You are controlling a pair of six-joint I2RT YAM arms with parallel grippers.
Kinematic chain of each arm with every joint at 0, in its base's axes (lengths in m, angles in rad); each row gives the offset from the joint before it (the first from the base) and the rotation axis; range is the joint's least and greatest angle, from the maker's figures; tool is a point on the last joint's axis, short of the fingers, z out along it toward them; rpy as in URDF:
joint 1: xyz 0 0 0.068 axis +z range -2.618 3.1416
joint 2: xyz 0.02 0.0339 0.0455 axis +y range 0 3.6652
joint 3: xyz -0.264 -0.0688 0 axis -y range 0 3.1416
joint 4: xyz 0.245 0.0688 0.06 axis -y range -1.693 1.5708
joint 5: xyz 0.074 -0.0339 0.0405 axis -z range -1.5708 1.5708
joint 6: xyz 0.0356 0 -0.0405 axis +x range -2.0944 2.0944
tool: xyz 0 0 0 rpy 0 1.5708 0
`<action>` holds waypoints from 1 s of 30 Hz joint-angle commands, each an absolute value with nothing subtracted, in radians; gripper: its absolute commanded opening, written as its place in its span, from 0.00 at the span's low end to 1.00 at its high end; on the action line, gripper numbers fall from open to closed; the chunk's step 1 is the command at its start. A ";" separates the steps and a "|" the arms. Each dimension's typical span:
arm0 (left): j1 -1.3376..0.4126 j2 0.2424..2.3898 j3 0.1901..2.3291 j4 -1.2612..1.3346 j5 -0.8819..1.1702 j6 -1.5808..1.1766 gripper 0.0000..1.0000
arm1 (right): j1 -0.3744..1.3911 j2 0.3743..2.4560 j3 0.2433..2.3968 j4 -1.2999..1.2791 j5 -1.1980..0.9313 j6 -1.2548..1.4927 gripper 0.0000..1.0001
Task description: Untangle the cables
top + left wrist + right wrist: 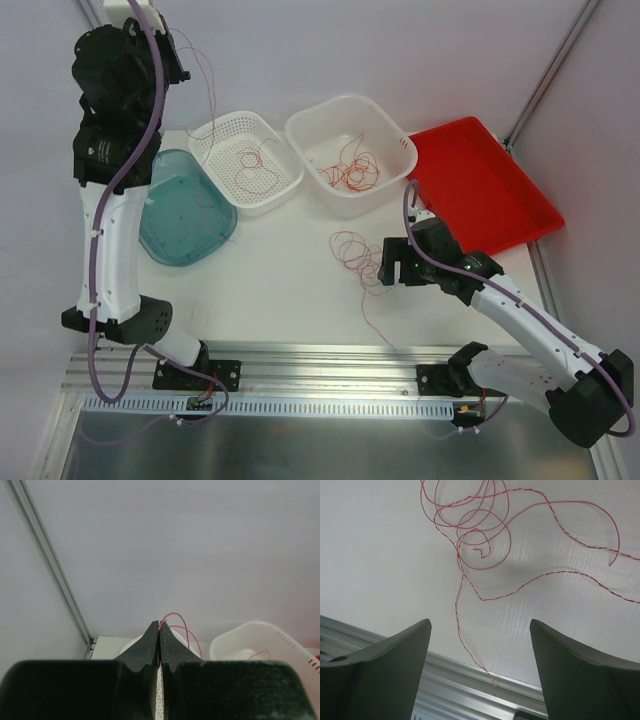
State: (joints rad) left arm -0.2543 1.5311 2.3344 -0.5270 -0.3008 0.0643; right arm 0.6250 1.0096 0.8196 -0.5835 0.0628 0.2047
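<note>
**A:** What is seen at the left, and why is it held so?

**B:** The left gripper (159, 630) is raised high at eleven o'clock of the table (280, 295). Its black fingers are pressed fully together on a hair-thin red strand (176, 617), which arches out past the tips. The height is judged to be meant to draw that strand free of the others. The strand trails down to the perforated white basket (215, 140), where a springy red coil (255, 170) lies. A translucent teal basin (185, 215) with rounded corners sits at the basket's eight o'clock.

**A:** And the rest of the cables?

**B:** A denser tangle (352, 172) lies in the smooth white tub (330, 115) at twelve o'clock. Nothing can be seen in the glossy red tray (480, 190) at two o'clock. A loose coil (470, 540) is spread flat on the matte table near its centre, and a twisted red-and-pale tail (460, 605) runs from it towards the ribbed aluminium rail (445, 680) at six o'clock.

**A:** The right side?

**B:** The right gripper (480, 625) is held low at the coil's three o'clock. Its wedge-shaped fingers are spread wide with nothing between them. It is judged to be lined up over the tail for a pinch.
</note>
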 commanded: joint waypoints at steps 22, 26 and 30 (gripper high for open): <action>-0.106 1.974 2.197 -0.364 -0.126 -0.132 0.04 | 0.623 1.089 0.827 -0.578 0.067 0.149 0.84; -0.100 2.054 2.108 -0.364 -0.098 -0.169 0.06 | 0.621 1.112 0.833 -0.577 0.057 0.146 0.84; -0.084 2.129 2.039 -0.364 -0.022 -0.247 0.11 | 0.623 1.127 0.841 -0.577 0.049 0.146 0.84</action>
